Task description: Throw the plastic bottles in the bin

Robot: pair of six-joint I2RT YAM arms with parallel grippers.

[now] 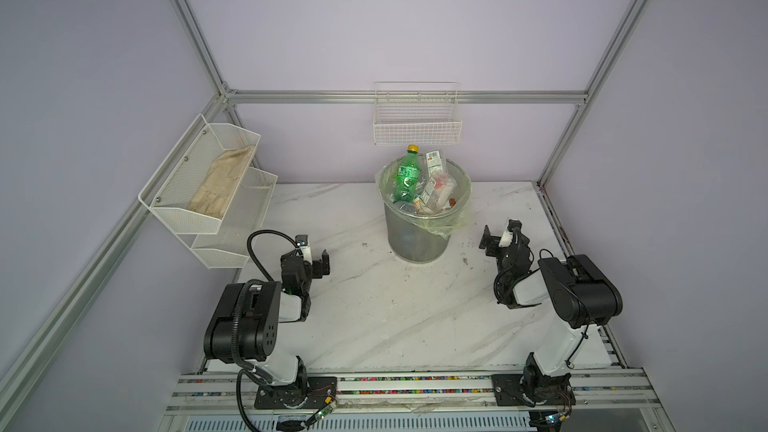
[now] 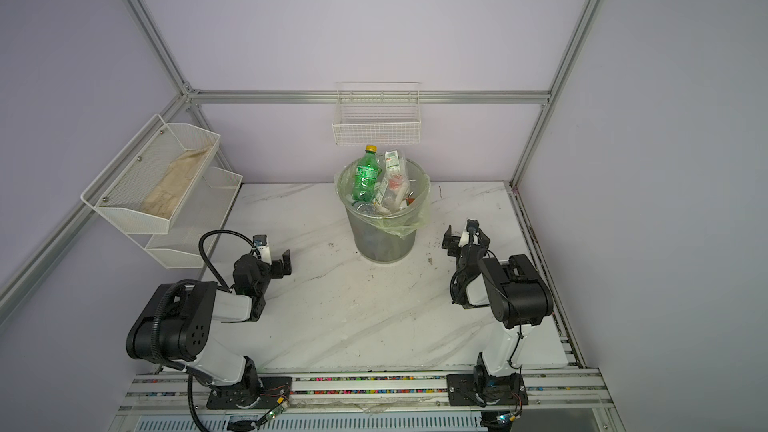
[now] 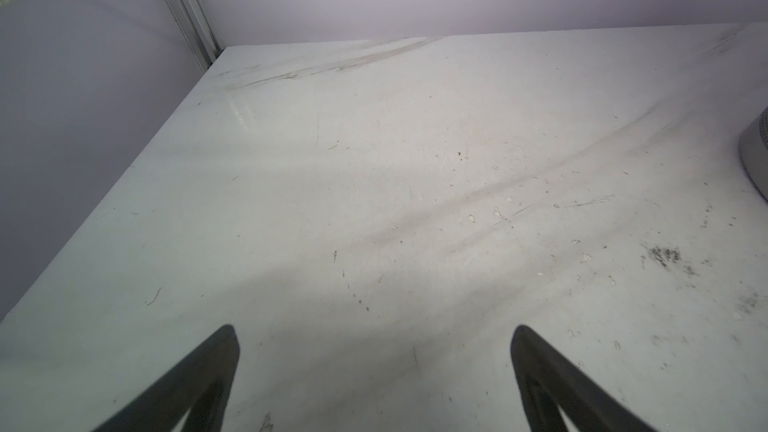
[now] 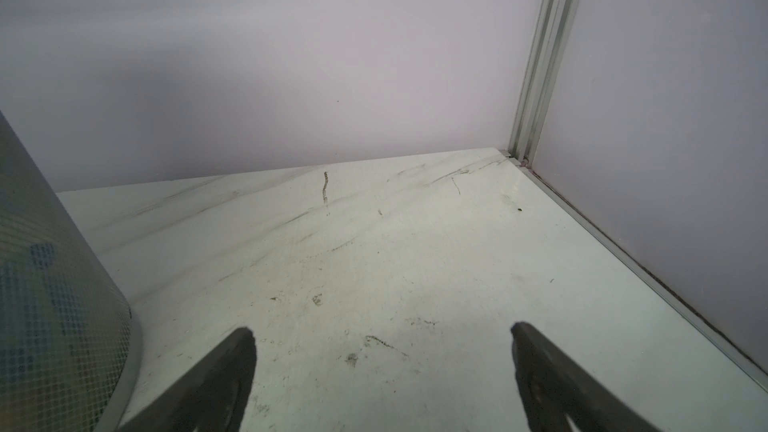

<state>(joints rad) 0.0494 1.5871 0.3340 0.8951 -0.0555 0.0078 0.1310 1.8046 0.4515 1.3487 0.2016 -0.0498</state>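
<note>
- Both arms are tucked low on my side. The left pincer [image 3: 374, 328] and right pincer [image 4: 381, 328] are spread wide with nothing in them, hovering just over the table [image 1: 395, 305].
- The table under and ahead of them is a scuffed, white marble-look slab. I can't spot any loose bottles on it, so I'd say we're basically done.
- The bin [image 1: 411, 238] stands ahead of both pincers and between them, nearer the right one. It's round grey metal mesh with a crinkly pale-green liner [image 1: 444, 224] folded over the rim.
- The bottles [image 1: 432, 189] are heaped inside past the rim, mostly clear plastic. One green bottle [image 1: 406, 176] with a yellow cap pokes out at the far-left side.
</note>
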